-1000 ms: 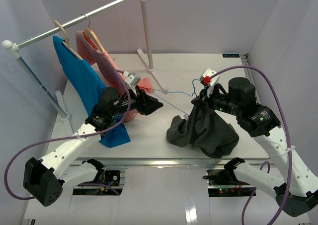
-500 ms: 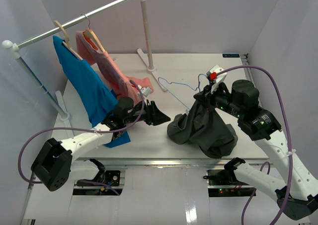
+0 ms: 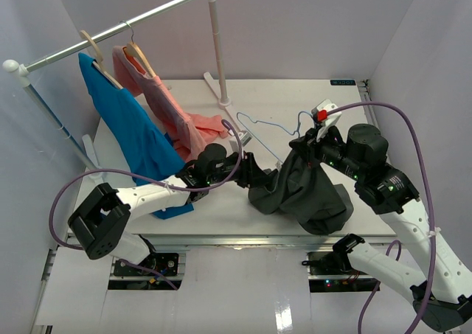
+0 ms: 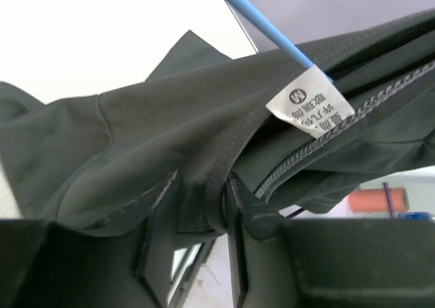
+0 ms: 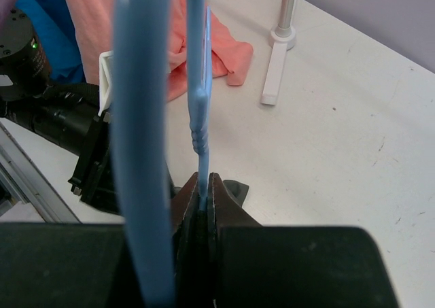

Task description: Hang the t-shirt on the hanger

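On white table (image 3: pixel 295 98), mid-threading: closing on t-shirt (image 4: pixel 170 121) (collar, probably) with left gripper (image 4: pixel 202 202), clamping hanger (image 5: pixel 198 83) with right gripper (image 5: pixel 204 194); next, slide it into neck.

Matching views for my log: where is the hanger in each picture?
Top external: hanger at centre, between pink garment and right gripper, above the t-shirt.
Left wrist: hanger top centre, a blue wire slanting into the t-shirt.
Right wrist: hanger left of centre, upright, pinched by the right gripper.
Shared landmark: the t-shirt, barely visible in right wrist.
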Available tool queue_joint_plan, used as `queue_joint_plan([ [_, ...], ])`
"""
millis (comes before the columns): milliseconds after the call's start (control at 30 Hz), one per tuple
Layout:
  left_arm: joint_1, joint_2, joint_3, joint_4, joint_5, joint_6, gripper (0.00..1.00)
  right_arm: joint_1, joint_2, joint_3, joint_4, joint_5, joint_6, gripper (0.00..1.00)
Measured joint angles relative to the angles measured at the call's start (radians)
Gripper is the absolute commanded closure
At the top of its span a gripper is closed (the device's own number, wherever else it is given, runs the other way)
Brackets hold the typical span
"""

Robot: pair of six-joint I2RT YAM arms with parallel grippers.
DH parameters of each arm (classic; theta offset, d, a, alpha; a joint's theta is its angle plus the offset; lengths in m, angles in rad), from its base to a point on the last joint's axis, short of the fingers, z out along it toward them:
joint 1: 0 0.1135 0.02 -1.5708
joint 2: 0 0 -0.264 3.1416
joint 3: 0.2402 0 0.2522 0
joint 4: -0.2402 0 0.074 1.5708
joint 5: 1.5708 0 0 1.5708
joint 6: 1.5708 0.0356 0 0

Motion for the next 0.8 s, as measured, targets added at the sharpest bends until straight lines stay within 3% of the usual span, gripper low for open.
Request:
queue_joint_plan([
  [33,-0.003,0.003,0.006,-0.001,-0.004,0.002,0.96,0.000,-0.003,0.000,0.002,0.000,0.000,0.92],
  [100,-0.008,0.010,0.016,-0.003,-0.010,0.006,1.00,0.000,-0.009,-0.001,0.005,0.001,0.000,0.92],
  [433,0.042,-0.065,0.136,-0.213,-0.217,0.033,1.00,0.000,-0.141,-0.038,-0.046,0.034,0.010,0.92],
  [800,0.191,-0.071,0.388,-0.432,-0.146,0.036,1.00,0.001,-0.261,-0.039,-0.097,0.053,0.024,0.92],
])
